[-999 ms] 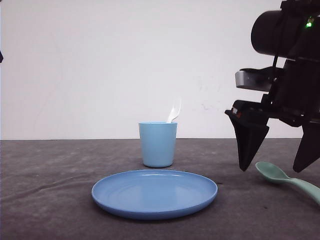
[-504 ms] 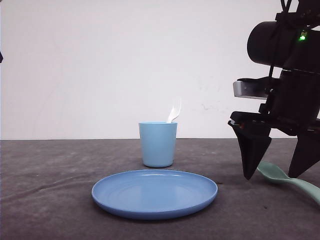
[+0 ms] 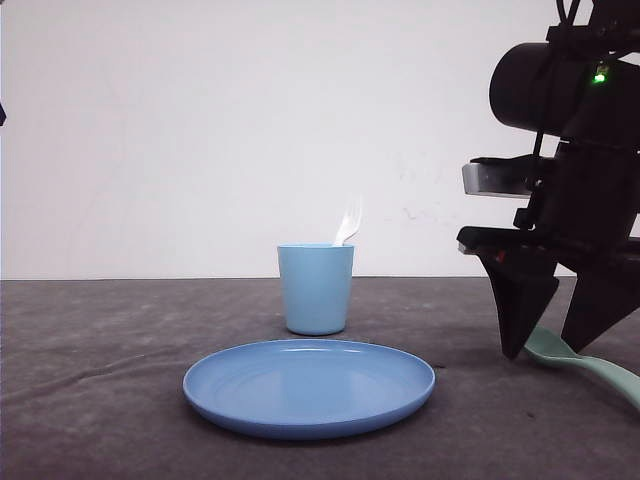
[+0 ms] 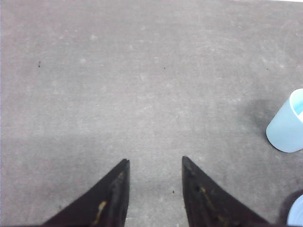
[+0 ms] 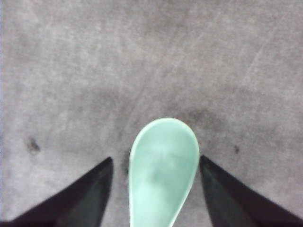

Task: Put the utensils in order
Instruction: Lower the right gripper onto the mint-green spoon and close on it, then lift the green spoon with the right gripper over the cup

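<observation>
A pale mint-green spoon [image 3: 590, 365] lies flat on the dark table at the right. My right gripper [image 3: 545, 348] stands low over it, open, one finger on each side of the oval bowl [image 5: 163, 165], with a gap between each finger and the bowl. A white fork [image 3: 349, 222] stands in the light blue cup [image 3: 316, 288] behind the plate, only its tines showing above the rim. In the left wrist view my left gripper [image 4: 155, 161] hangs open above bare table, nothing between its fingers, with the cup [image 4: 288, 124] off to one side.
A round blue plate [image 3: 309, 386] sits at the front centre of the table, just before the cup. The plate's edge [image 4: 297, 216] shows in a corner of the left wrist view. A white wall rises behind the table's far edge.
My right gripper has come down, so its fingers now straddle the spoon's bowl near the table. The cup, fork and plate have not moved.
</observation>
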You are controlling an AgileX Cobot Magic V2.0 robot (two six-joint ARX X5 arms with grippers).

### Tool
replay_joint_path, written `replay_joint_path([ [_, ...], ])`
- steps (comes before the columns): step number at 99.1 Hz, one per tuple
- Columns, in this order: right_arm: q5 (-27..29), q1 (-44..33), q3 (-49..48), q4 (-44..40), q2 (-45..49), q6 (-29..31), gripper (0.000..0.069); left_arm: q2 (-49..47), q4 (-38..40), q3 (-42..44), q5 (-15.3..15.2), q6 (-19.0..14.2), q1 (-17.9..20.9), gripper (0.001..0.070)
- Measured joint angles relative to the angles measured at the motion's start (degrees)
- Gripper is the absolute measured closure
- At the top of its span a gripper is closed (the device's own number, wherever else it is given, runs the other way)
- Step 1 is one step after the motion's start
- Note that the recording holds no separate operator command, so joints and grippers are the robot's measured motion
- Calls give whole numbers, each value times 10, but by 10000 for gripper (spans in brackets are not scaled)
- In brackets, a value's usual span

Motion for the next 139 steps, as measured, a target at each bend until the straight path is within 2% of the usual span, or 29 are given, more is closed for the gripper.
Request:
replay_joint_path([
  [11,2,0,0,0,4,0,372,0,0,0,0,0,0,517],
  [31,10,0,0,0,5,0,473,0,0,0,0,0,0,517],
  [60,7,3,7,-3,3,0,484,0,0,0,0,0,0,517],
  [75,1,24,33,19,-36,-10,484,0,0,0,0,0,0,517],
  [94,-9,54,71,114,-64,-41,484,0,0,0,0,0,0,517],
  [109,-45,75,71,241,-64,-61,484,0,0,0,0,0,0,517],
  [139,-48,105,71,480,-38,-90,484,0,0,0,0,0,0,517],
])
